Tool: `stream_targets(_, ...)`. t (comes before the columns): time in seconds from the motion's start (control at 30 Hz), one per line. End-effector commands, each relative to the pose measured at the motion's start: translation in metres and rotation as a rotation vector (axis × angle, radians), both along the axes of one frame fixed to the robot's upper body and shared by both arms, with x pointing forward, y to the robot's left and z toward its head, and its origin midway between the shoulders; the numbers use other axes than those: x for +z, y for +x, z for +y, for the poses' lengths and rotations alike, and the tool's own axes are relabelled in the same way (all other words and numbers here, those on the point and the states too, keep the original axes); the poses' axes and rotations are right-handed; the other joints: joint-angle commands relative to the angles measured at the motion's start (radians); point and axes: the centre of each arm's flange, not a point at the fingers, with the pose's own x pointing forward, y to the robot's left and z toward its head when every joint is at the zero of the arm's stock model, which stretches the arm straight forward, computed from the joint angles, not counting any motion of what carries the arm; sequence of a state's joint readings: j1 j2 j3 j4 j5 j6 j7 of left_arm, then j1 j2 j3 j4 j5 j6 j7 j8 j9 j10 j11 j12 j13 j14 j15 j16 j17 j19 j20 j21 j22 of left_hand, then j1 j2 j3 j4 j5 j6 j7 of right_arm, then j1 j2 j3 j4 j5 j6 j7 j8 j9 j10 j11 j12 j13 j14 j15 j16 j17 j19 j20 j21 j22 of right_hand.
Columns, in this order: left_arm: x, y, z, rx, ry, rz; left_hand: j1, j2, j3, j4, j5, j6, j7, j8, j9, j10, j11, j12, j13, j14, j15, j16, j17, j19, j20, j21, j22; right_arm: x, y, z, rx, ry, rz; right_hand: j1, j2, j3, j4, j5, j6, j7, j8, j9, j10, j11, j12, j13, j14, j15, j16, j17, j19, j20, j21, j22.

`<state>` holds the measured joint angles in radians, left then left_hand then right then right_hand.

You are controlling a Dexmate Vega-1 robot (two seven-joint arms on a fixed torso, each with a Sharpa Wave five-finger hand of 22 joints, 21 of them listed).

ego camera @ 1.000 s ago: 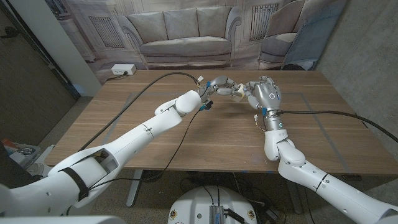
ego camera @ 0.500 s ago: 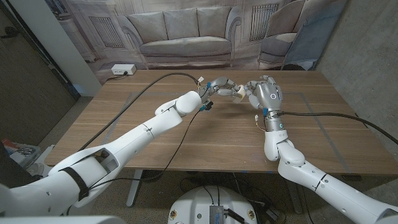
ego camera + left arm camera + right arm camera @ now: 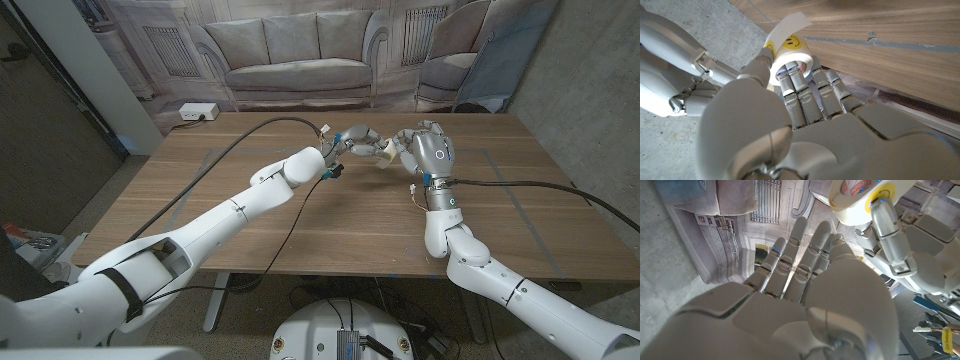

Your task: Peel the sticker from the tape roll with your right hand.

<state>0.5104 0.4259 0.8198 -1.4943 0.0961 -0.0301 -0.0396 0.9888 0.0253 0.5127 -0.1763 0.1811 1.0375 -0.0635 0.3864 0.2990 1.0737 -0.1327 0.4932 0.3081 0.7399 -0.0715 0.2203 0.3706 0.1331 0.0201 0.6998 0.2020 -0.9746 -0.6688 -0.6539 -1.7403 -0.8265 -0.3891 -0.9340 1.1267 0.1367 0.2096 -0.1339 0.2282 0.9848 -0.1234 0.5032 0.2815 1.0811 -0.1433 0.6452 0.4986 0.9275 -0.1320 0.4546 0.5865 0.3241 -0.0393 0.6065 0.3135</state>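
Both hands [image 3: 352,140] [image 3: 425,150] at tape roll [image 3: 790,52]

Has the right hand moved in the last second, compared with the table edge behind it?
No. In the head view the right hand has stayed in place by the tape roll that the left hand holds, judged against the far table edge.

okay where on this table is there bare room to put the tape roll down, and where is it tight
Bare wood lies between the two forearms, toward the near edge, and along the far right side past the right hand. The crowded spot is far centre, where the left hand holds the tape roll against the right hand, with a black cable trailing left.
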Motion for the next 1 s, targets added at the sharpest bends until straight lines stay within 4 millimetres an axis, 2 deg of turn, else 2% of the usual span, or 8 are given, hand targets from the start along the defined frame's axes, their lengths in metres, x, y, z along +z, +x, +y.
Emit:
stream_targets(0.03,-0.006,-0.003,0.000,0.005,0.020,-0.009,0.077,0.068,0.036,0.031,0.004,0.106,0.102,0.005,0.005,0.007,-0.001,0.179,0.110,0.009,-0.151,-0.003,0.005,-0.004,0.002,0.009,0.003,0.002,0.001,-0.001,0.006,0.014,-0.021,0.006,0.009,0.006,0.004,-0.001,0.009,-0.005,0.008,0.007,0.008,0.002,0.004,0.001,0.010,-0.105,-0.002,0.004,0.000,-0.040,0.007,0.005)
stream_targets(0.5,-0.013,-0.006,0.007,0.023,0.025,-0.016,0.076,0.067,0.037,0.032,0.003,0.106,0.103,0.003,0.005,0.007,0.000,0.183,0.108,0.008,-0.150,-0.004,0.008,-0.006,0.001,0.014,0.002,0.006,0.002,-0.002,0.006,0.024,-0.043,0.010,0.008,0.006,0.003,-0.003,0.012,-0.004,0.010,0.005,0.012,0.004,0.005,0.002,0.017,-0.105,-0.008,0.011,-0.004,-0.042,0.020,0.005)
stream_targets(1.0,-0.022,-0.013,0.023,0.138,0.072,-0.132,0.077,0.068,0.038,0.032,0.002,0.104,0.103,0.001,0.005,0.004,-0.002,0.186,0.105,0.007,-0.150,-0.005,0.011,-0.008,0.000,0.018,0.002,0.009,-0.001,-0.012,0.019,0.059,-0.023,0.010,0.009,0.004,0.006,-0.005,0.009,-0.005,0.011,0.004,0.009,0.001,0.004,0.006,0.020,-0.105,-0.016,0.019,-0.009,-0.044,0.033,0.005)
